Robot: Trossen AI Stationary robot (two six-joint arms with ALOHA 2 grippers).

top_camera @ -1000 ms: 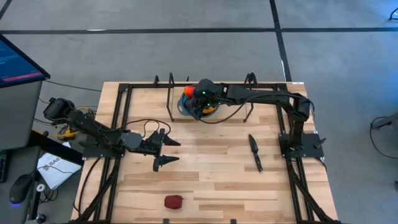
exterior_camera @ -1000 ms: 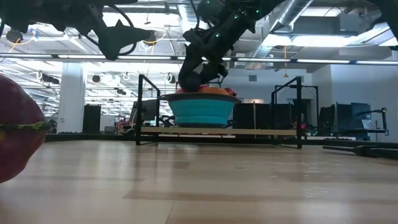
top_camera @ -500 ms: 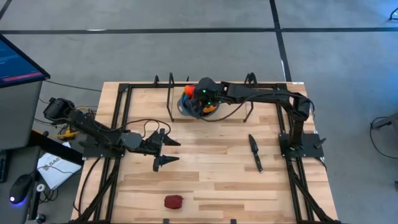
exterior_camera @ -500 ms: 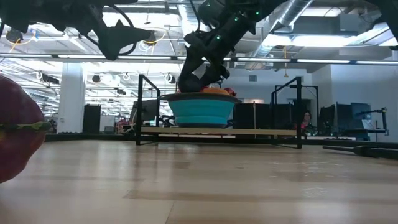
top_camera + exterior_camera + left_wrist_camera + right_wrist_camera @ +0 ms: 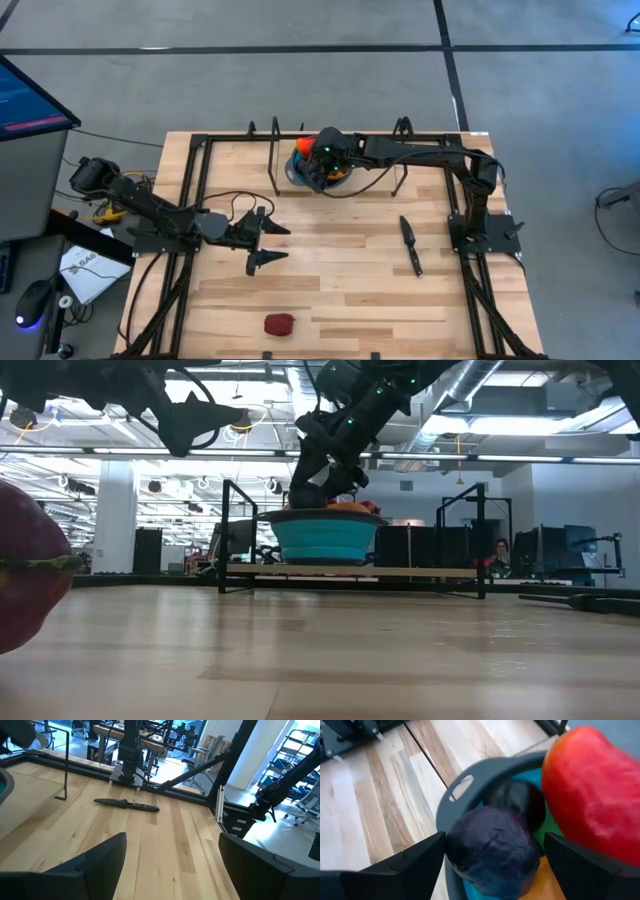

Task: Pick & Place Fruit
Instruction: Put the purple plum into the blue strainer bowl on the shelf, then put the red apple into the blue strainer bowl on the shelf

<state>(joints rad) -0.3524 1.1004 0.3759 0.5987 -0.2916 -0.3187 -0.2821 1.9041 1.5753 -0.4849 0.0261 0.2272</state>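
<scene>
The blue bowl [image 5: 300,172] stands at the table's far middle, heaped with fruit. My right gripper [image 5: 322,172] hangs open just above it [image 5: 325,478]. In the right wrist view a purple fruit [image 5: 492,850] lies on the pile below and between its fingers, beside a large red-orange fruit [image 5: 592,790], inside the bowl's grey rim [image 5: 470,777]. One red fruit [image 5: 279,324] lies alone near the table's front edge and looms at the low view's left [image 5: 25,565]. My left gripper [image 5: 272,243] waits open above the table's left half, nothing between its fingers [image 5: 170,865].
A black knife [image 5: 410,245] lies on the right half of the table and shows in the left wrist view [image 5: 127,804]. A black metal frame [image 5: 275,155] runs round the table's edges, with uprights beside the bowl. Bare wood lies between the bowl and the red fruit.
</scene>
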